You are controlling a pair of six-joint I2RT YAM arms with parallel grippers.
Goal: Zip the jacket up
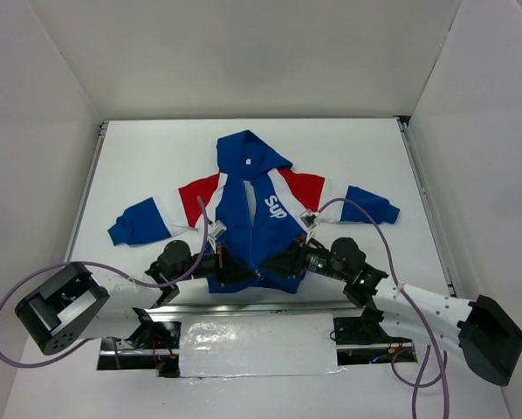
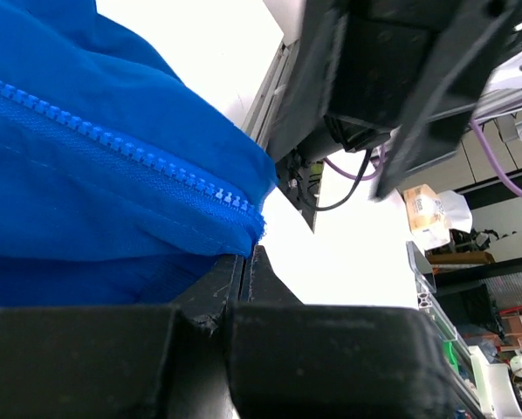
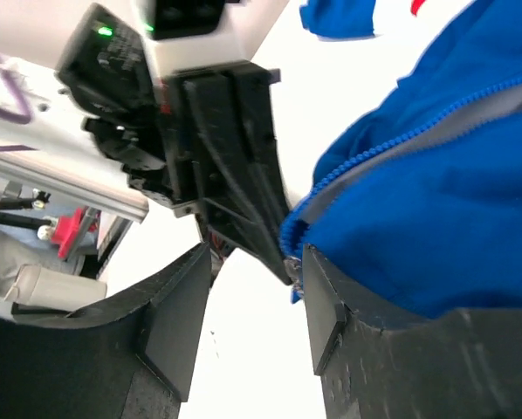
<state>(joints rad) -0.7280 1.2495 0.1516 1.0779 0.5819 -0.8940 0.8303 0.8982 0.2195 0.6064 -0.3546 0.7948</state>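
Note:
The jacket (image 1: 252,209) lies flat on the white table, hood to the far side, front partly open. Both grippers are at its bottom hem. My left gripper (image 1: 233,272) is shut, and its tips (image 2: 248,262) pinch the lower corner of the left front panel (image 2: 113,192), just below the blue zipper teeth (image 2: 156,166). My right gripper (image 1: 285,259) is open (image 3: 254,262). The other panel's blue fabric (image 3: 436,209) rests against its right finger (image 3: 331,305), with the zipper's bottom end (image 3: 293,253) at that fingertip. Nothing lies between its jaws.
The white table (image 1: 156,166) is walled by white panels on the left, right and far sides. Purple cables (image 1: 34,279) loop from both arms. A foil-covered strip (image 1: 257,345) runs along the near edge. The two grippers nearly touch, and the left one shows in the right wrist view (image 3: 235,192).

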